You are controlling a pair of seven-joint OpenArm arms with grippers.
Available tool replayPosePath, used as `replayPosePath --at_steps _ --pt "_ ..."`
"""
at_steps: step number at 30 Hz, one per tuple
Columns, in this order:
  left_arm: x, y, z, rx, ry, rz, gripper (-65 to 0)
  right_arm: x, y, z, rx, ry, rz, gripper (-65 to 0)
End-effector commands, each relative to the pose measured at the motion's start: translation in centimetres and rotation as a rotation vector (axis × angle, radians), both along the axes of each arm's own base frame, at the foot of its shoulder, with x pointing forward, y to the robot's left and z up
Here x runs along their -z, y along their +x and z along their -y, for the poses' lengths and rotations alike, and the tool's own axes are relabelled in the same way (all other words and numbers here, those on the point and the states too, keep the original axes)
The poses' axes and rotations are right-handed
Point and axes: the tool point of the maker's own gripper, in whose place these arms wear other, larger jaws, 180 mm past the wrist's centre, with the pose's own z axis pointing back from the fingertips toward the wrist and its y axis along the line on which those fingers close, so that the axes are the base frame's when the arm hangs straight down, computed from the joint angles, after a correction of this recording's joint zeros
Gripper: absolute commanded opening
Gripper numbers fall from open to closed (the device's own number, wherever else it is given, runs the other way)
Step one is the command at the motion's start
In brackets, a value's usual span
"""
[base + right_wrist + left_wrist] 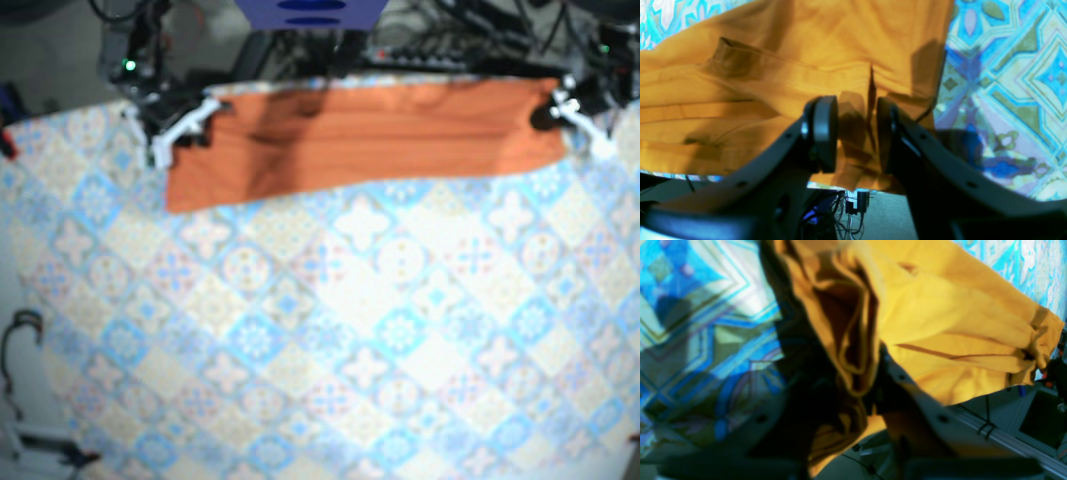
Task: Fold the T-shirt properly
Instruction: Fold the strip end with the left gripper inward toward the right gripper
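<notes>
The orange T-shirt (370, 135) lies as a long folded band along the far edge of the patterned table (350, 330). My left gripper (560, 108) is at the band's right end in the base view. In the left wrist view it (867, 383) is shut on a bunched fold of the yellow-orange T-shirt (940, 323). My right gripper (185, 125) is at the band's left end. In the right wrist view its (857, 136) pads stand part open with a creased fold of the T-shirt (790, 76) below them, not pinched. The cloth's edge hangs over the table rim there.
A blue and white tile-patterned tablecloth (1007, 83) covers the table. Cables and electronics (853, 203) sit below the far edge. A metal rail (1013, 440) runs beyond the edge on the other side. A blue object (310, 12) stands behind the shirt.
</notes>
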Motion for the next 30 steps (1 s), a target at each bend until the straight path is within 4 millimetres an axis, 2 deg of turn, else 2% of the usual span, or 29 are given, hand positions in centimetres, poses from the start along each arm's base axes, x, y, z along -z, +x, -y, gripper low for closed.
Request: replayPosePath --at_steps 1,2,6,11,13,21,24,30 --pt "0.5 -1.5 -0.1 0.039 0.017 -0.070 -63.2 -0.7 0.5 0.1 0.001 0.000 0.033 -45.4" --pt "0.5 -1.5 -0.1 0.039 0.017 -0.070 -65.0 -0.7 0.5 0.1 0.001 0.000 0.033 -45.4" --pt "0.4 -1.3 -0.1 0.044 0.018 -0.063 -65.0 -0.7 0.5 0.1 0.001 0.000 0.033 -45.4" --pt "-1.5 1.2 1.2 0.124 0.040 0.026 -65.0 -0.7 0.5 0.1 0.000 -0.001 0.034 -45.4" --pt "-2.2 1.4 1.9 0.163 0.050 0.047 -65.0 -0.7 0.5 0.1 0.000 -0.001 0.034 -45.4" --pt "-4.7 3.2 7.4 0.417 0.048 0.134 -65.0 -0.7 0.5 0.1 0.000 -0.001 0.032 -45.5" --pt "-5.6 3.7 8.4 0.481 0.056 0.161 -65.0 -0.7 0.5 0.1 0.000 -0.001 0.032 -45.5" --pt "-7.7 4.7 11.7 0.632 0.054 0.232 -65.0 -0.7 0.5 0.1 0.000 -0.001 0.032 -45.5"
